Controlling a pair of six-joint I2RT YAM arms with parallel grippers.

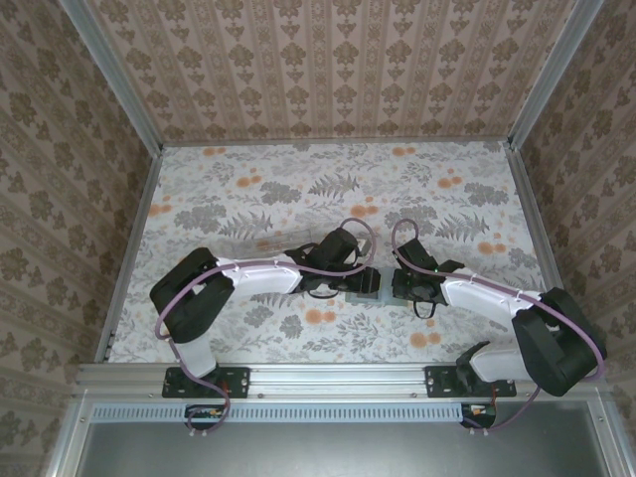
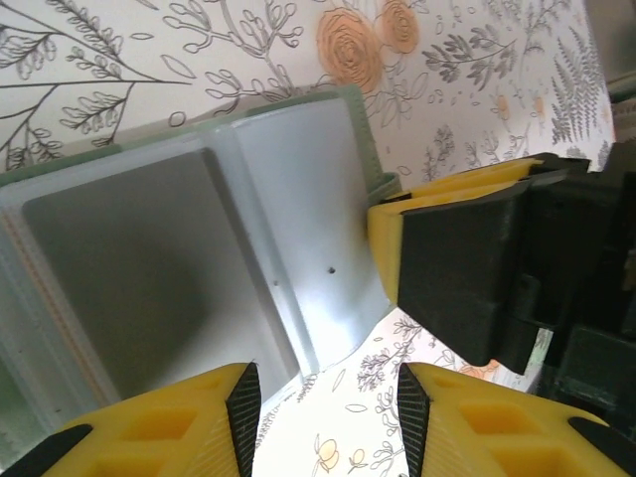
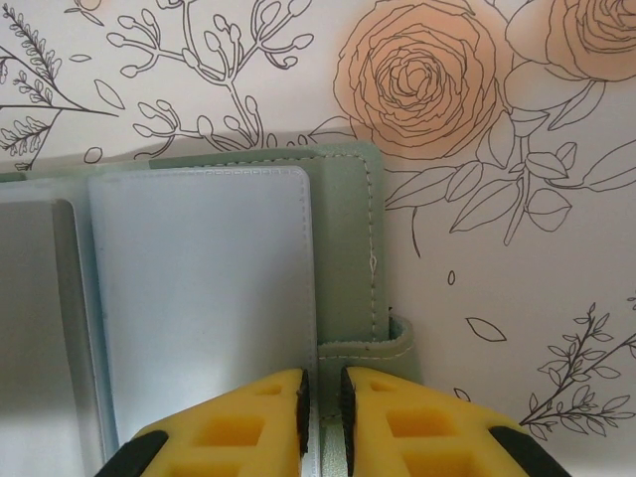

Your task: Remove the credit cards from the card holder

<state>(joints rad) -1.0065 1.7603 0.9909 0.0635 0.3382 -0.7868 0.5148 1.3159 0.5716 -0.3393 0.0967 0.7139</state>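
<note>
Right wrist view: you see the right gripper (image 3: 323, 386) nearly closed, pinching the edge of the open card holder (image 3: 199, 298) beside its clasp tab (image 3: 383, 338). The holder lies flat on the floral table cover (image 3: 497, 248), blue-grey inside up, between the two arms at mid-table. In the left wrist view, the left gripper (image 2: 323, 402) stands partly open and grips nothing, the holder's corner just ahead of its gap. The left finger blocks part of the holder's near edge there.

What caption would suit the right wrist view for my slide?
Right gripper pinching the edge of the open card holder on a floral tabletop.
</note>
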